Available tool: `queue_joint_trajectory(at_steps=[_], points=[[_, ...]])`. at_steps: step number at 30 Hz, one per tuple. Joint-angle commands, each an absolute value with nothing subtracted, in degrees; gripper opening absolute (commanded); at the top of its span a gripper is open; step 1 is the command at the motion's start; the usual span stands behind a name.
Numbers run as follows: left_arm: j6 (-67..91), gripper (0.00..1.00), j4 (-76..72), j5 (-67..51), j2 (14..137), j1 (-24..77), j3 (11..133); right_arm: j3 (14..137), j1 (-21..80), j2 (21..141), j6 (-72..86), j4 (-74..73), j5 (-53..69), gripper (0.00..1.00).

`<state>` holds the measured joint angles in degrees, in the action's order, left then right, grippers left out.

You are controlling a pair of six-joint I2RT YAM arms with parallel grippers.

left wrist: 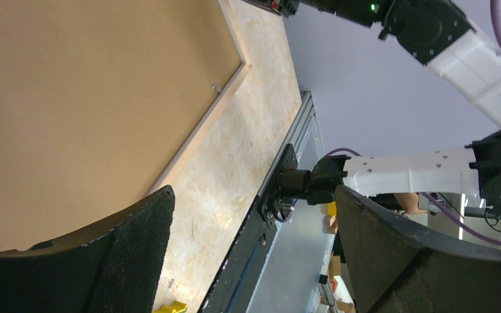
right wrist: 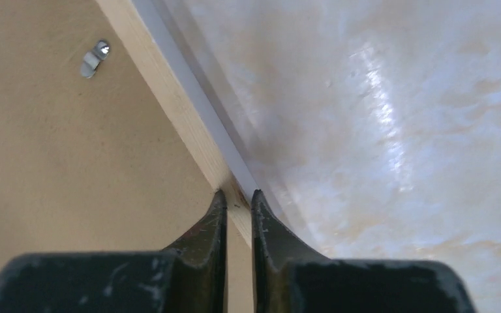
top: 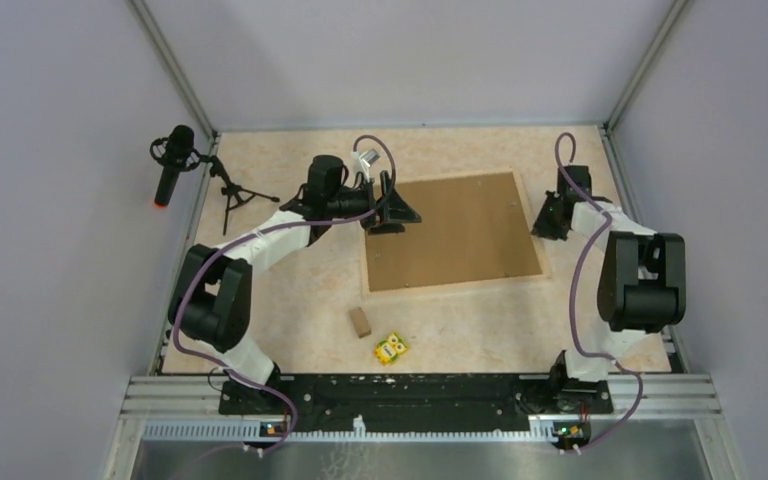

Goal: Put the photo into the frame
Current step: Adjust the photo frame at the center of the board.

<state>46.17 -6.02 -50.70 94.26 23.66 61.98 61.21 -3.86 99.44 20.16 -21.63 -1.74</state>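
Observation:
The frame (top: 457, 283) lies face down on the table, its thin pale wood strip showing round the plain brown backing board (top: 455, 230). The photo is not in view. My left gripper (top: 392, 207) is open and empty at the frame's far left corner. In the left wrist view its jaws (left wrist: 253, 192) stand wide apart over the board and the frame's strip (left wrist: 202, 130). My right gripper (top: 548, 222) is at the frame's right edge. In the right wrist view its jaws (right wrist: 238, 193) stand nearly together with the wood strip (right wrist: 169, 98) between the tips.
A small brown block (top: 361, 321) and a yellow toy (top: 391, 348) lie on the table in front of the frame. A microphone on a tripod (top: 172, 160) stands at the far left. A metal turn clip (right wrist: 94, 59) sits on the backing board. Grey walls enclose the table.

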Motion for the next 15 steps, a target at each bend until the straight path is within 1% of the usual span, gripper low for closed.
queue_joint_trajectory(at_steps=[1,3,6,8,10,13,15], points=[[45.74,0.95,-8.41,-51.39,93.18,23.44,63.33,50.71,-2.46,95.12,32.5,-21.78,-2.17,0.03],[45.94,0.95,-8.5,-51.66,93.25,23.45,63.35,48.01,-2.24,92.23,33.84,-20.3,-1.98,0.05],[46.56,0.95,-9.16,-52.15,93.12,23.47,63.11,48.93,-2.24,91.32,32.15,-21.04,-2.02,0.2],[46.61,0.95,-9.29,-52.19,92.63,23.42,63.04,51.57,-2.24,92.03,29.64,-23.64,-2.56,0.32],[46.6,0.95,-9.33,-52.11,92.43,23.47,63.1,54.43,-2.23,92.84,28.06,-25.12,-3.34,0.46],[46.72,0.95,-9.44,-52.23,92.41,23.47,63.02,57.85,-2.21,94.04,28.39,-25.09,-2.29,0.59],[46.87,0.95,-9.62,-52.36,92.38,23.47,62.94,60.26,-2.2,95.85,29.8,-24.59,-0.91,0.64]])
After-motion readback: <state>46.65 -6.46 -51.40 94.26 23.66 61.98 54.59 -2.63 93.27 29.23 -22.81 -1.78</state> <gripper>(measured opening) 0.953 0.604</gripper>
